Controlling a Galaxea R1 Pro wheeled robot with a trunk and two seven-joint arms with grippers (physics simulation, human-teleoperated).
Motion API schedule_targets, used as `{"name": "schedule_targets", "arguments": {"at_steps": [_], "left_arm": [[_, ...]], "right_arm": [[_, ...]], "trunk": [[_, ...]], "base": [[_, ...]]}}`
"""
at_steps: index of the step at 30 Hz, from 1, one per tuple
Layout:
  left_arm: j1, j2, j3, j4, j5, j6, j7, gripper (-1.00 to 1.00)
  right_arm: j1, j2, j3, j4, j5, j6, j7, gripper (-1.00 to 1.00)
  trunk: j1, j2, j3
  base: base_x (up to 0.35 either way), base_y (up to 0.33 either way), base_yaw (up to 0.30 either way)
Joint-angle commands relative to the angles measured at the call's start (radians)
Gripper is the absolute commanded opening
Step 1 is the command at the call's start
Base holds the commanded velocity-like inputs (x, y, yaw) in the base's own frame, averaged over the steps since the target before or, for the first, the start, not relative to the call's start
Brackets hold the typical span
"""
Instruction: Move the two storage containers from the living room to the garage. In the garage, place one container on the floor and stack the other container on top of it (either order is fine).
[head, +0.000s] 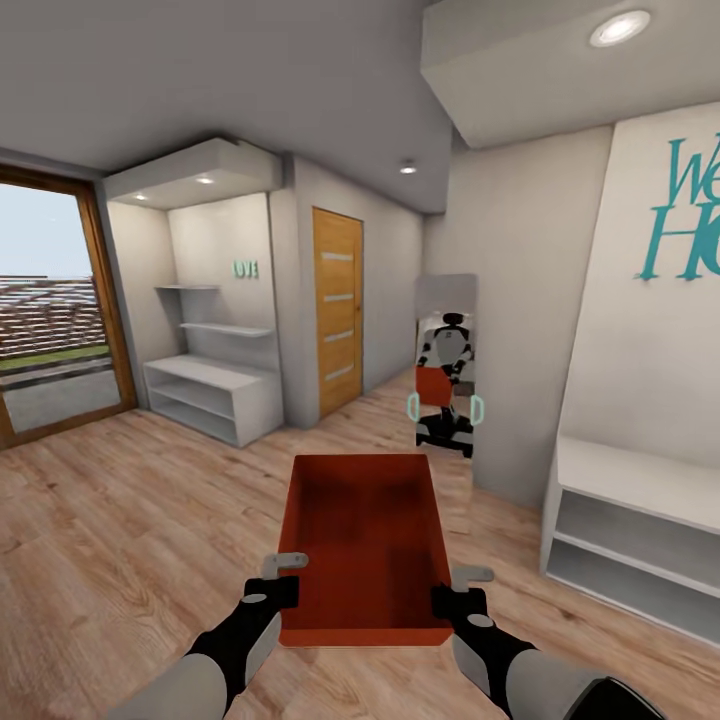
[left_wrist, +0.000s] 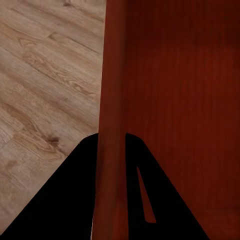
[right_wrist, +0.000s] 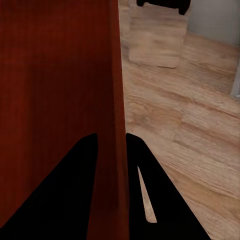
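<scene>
One orange-red open-top storage container (head: 365, 545) hangs level in front of me above the light wood-plank floor (head: 120, 520), carried between both arms. My left gripper (head: 283, 592) is shut on its left wall (left_wrist: 111, 100), one finger inside and one outside. On the opposite side my right gripper (head: 448, 602) pinches the right wall (right_wrist: 116, 100) the same way. The container is empty, its inner bottom dark and ribbed.
A light wooden door (head: 337, 310) with glass slits stands ahead in the hallway. A tall mirror (head: 446, 400) to its right reflects me and the container. White shelf units sit at the left (head: 210, 395) and right (head: 630, 540). Glass garden doors (head: 50, 310) are at far left.
</scene>
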Motion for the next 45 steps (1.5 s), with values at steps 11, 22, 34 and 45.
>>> {"name": "schedule_targets", "arguments": {"at_steps": [11, 22, 34, 45], "left_arm": [[-0.001, 0.018, 0.069, 0.000, 0.033, 0.006, 0.000, -1.00], [-0.001, 0.018, 0.069, 0.000, 0.033, 0.006, 0.000, -1.00], [-0.001, 0.018, 0.069, 0.000, 0.033, 0.006, 0.000, -1.00], [-0.001, 0.018, 0.069, 0.000, 0.033, 0.006, 0.000, -1.00]], "right_arm": [[0.000, -0.007, -0.018, -0.005, 0.009, -0.011, 0.010, -1.00], [0.000, -0.007, -0.018, -0.005, 0.009, -0.010, 0.010, -1.00], [0.000, -0.007, -0.018, -0.005, 0.009, -0.011, 0.009, -1.00], [0.000, -0.007, -0.018, -0.005, 0.008, -0.011, 0.008, -1.00]], "trunk": [[0.001, -0.001, -0.001], [0.001, -0.001, -0.007], [0.001, -0.001, -0.011], [0.001, -0.001, -0.011]], "base": [[0.322, 0.000, 0.059], [0.322, 0.000, 0.262], [0.322, 0.000, 0.085], [0.322, 0.000, 0.001]]}}
